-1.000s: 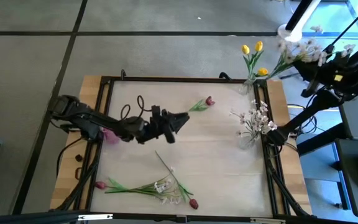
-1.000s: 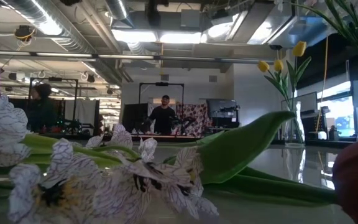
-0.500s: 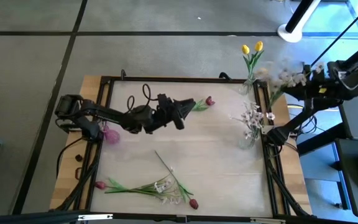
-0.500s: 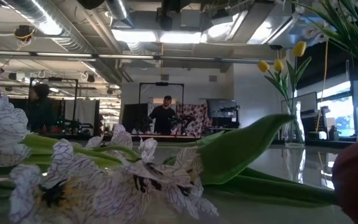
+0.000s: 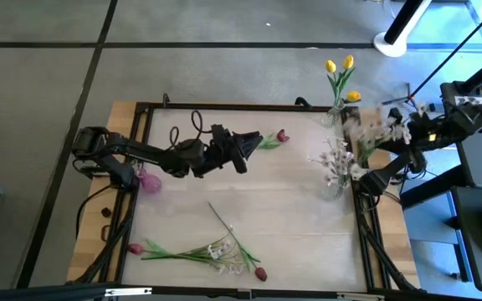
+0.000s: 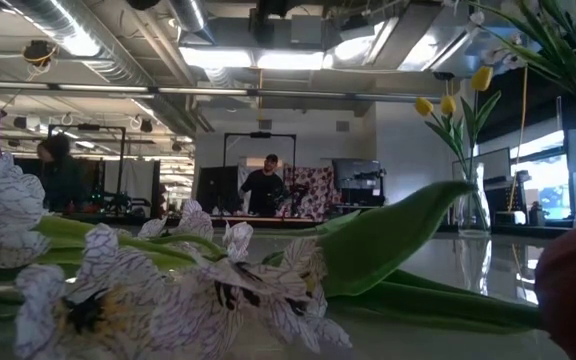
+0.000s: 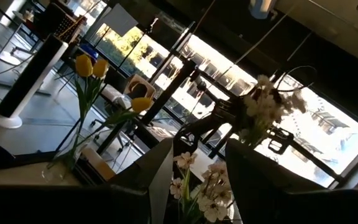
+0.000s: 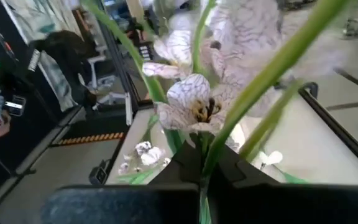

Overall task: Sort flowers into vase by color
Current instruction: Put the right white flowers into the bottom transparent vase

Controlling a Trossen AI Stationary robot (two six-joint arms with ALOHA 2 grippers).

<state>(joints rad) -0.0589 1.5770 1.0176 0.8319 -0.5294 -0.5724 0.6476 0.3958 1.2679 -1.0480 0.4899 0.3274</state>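
Right claw (image 5: 408,132) is clenched on a white-blossom spray (image 5: 373,127) beyond the pale worktop's (image 5: 291,201) right edge, above the clear glass vase (image 5: 333,186), stem running sideways, blossoms toward the worktop. Left claw (image 5: 253,140) hovers mid-worktop, fingers parted, beside a dark red tulip (image 5: 281,135).

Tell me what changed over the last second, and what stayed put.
The right gripper, shut on a white flower spray, carried it from beyond the table's far right corner down toward the vase of white blossoms. The left gripper advanced toward the dark red tulip without touching it. The yellow tulips and the flower pile at the near edge stayed put.
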